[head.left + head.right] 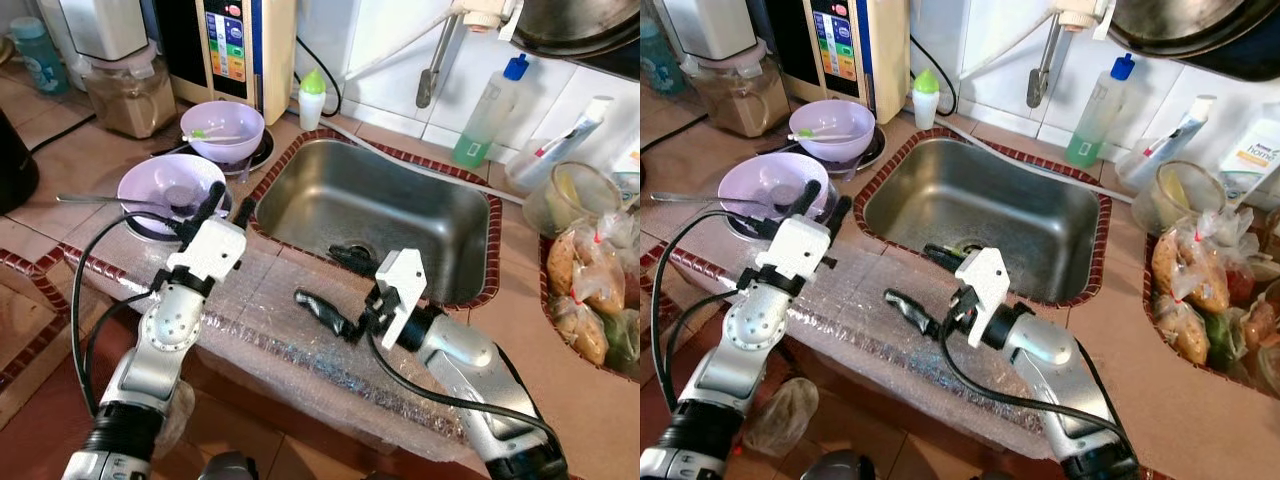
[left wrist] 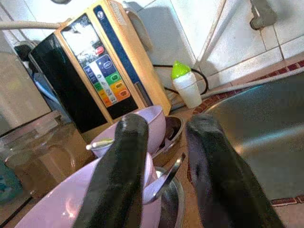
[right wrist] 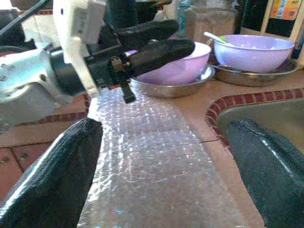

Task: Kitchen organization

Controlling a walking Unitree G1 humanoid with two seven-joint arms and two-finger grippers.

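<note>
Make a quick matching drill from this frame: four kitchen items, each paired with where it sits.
1. near purple bowl
2. green soap bottle
3. small green-capped bottle
4. bubble wrap

a. behind the sink, by its left corner
b. along the counter's front edge
c. in front of the left gripper
d. right of the tap

Pairs: 1-c, 2-d, 3-a, 4-b

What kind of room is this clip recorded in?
Most likely a home kitchen: a steel sink set in a tiled counter, lavender bowls with spoons beside it, and a dish soap bottle against the wall.
</note>
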